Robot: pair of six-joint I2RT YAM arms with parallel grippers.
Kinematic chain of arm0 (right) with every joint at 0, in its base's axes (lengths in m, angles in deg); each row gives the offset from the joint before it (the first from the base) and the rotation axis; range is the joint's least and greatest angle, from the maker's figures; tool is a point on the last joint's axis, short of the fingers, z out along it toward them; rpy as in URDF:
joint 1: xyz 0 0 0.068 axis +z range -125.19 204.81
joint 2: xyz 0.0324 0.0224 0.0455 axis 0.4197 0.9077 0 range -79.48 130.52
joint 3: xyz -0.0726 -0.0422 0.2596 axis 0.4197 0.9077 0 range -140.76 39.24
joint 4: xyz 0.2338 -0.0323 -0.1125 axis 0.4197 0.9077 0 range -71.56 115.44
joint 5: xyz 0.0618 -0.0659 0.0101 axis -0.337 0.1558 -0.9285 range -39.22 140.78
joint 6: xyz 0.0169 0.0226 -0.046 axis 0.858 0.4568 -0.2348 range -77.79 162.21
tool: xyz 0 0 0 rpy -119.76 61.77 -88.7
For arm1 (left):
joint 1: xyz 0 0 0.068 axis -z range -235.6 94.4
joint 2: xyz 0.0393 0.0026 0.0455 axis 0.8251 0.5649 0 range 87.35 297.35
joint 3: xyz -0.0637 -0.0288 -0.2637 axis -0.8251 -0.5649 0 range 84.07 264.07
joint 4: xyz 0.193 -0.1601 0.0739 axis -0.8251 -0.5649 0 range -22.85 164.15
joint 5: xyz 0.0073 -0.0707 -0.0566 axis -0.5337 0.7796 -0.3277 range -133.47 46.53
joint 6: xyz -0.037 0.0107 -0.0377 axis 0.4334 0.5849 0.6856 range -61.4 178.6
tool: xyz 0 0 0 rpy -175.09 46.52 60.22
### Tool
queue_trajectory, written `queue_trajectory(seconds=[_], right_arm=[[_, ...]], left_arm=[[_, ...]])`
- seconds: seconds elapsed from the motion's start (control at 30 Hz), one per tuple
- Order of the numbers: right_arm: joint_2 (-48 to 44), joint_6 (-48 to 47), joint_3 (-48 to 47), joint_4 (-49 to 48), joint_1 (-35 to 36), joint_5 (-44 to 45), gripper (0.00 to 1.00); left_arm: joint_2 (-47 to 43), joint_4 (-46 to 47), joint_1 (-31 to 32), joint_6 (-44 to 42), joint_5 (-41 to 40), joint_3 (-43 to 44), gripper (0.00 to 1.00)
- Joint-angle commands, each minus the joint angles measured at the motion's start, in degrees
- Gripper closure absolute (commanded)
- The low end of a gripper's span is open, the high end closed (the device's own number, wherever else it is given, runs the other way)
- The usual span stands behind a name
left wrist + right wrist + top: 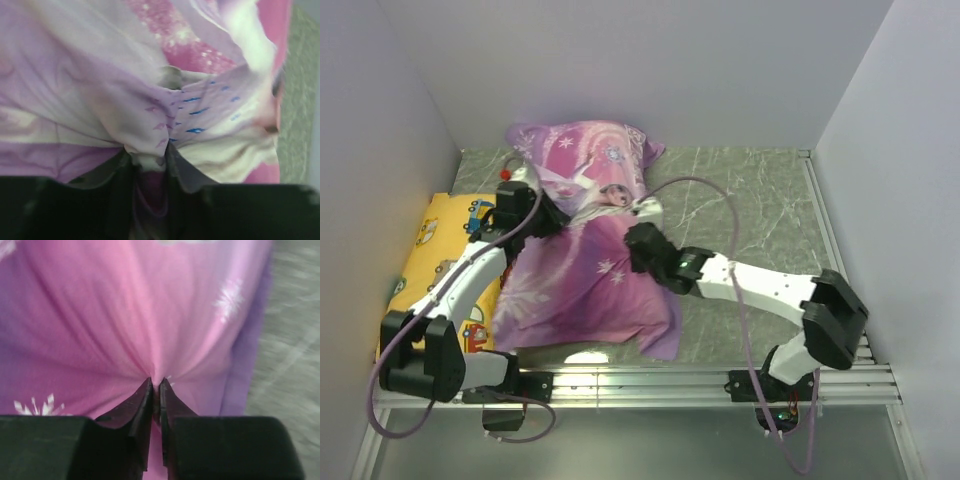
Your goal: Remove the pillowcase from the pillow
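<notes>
The purple-pink pillowcase [582,292] with snowflakes and a princess print lies from the back of the table to the front, bulging at the back. The white pillow is hidden inside it. My left gripper [548,214] is shut on a bunch of the printed fabric at the case's middle left; the left wrist view shows the pillowcase [75,75] gathered between my gripper's [150,162] jaws. My right gripper [628,236] is at the case's middle right. The right wrist view shows my gripper [155,385] shut on a pinched fold of the pillowcase [125,305].
A yellow cushion [445,250] printed with vehicles lies along the left wall, under my left arm. Green marbled tabletop [760,210] shows to the right of the case. White walls enclose the back and both sides. A metal rail [650,382] runs along the near edge.
</notes>
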State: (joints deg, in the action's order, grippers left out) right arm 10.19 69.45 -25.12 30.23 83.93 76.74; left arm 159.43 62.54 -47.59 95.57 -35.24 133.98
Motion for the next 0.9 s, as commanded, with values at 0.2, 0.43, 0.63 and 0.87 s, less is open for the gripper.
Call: queue_trajectory(seconds=[0.2, 0.43, 0.63, 0.87], right_arm=[[-17.9, 3.1, 9.6, 8.0, -13.2, 5.9, 0.8], [-28.0, 0.6, 7.9, 13.0, -12.3, 10.0, 0.25], [-32.5, -6.4, 7.6, 9.6, -1.7, 10.7, 0.06], [-19.9, -5.5, 5.9, 9.6, 5.8, 17.3, 0.02]], left_arm=[[13.2, 1.7, 19.2, -1.3, 5.0, 13.9, 0.88], [20.2, 1.9, 29.8, 0.4, 3.0, 21.2, 0.87], [21.2, 1.3, 32.6, 3.7, 0.2, 24.9, 0.84], [17.1, 0.6, 31.4, 7.8, -5.7, 26.4, 0.6]])
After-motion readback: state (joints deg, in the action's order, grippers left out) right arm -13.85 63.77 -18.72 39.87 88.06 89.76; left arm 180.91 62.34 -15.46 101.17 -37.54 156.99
